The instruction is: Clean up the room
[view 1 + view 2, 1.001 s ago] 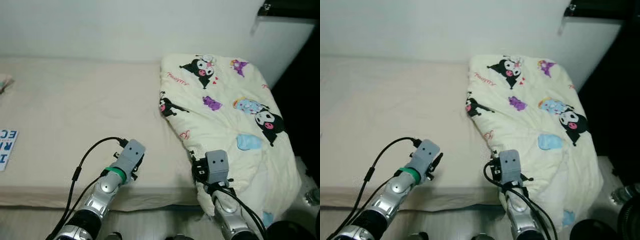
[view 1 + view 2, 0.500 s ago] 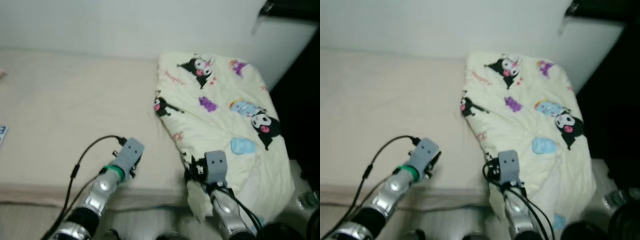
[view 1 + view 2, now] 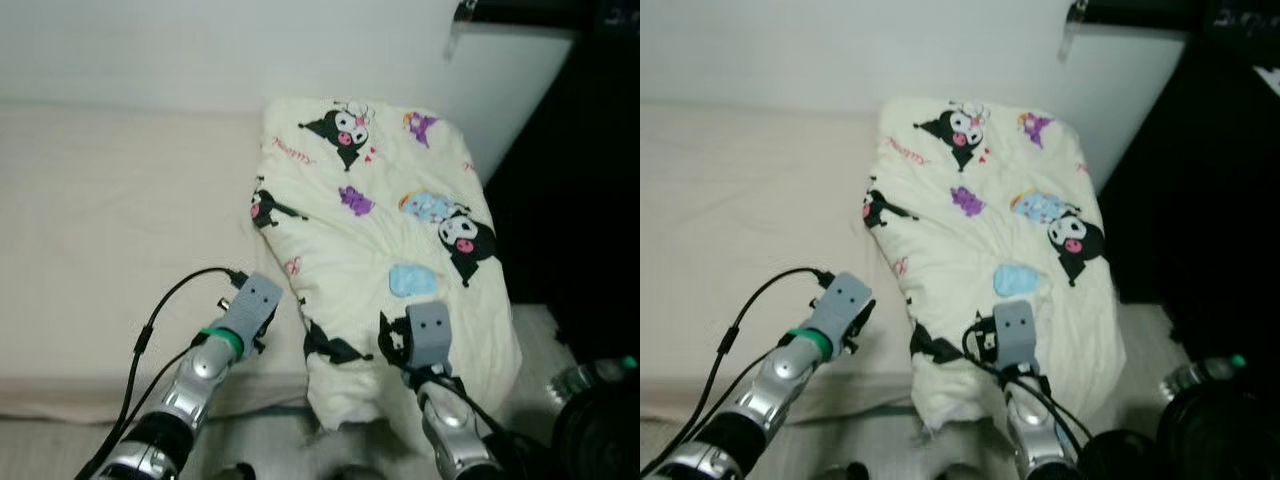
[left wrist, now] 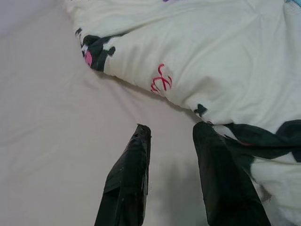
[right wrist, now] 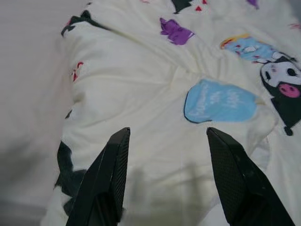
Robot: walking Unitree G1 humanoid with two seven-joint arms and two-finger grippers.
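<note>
Beige bed (image 3: pixel 100 230) with a cartoon blanket (image 3: pixel 370 240) hanging off its right edge. Both the left gripper (image 4: pixel 171 141) and right gripper (image 5: pixel 164 141) are spread wide, holding nothing. A sloppy grab could drag it onto the floor.

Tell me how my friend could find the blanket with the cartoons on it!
Look at the big beige bed by the white wall. At its right end, next to the dark area, lies a puffy cream blanket, hanging over the bed's front edge by the right gripper. Unlike the plain sheet beside it, it is printed with black cartoon characters with pink noses, plus purple and blue patches.
</note>
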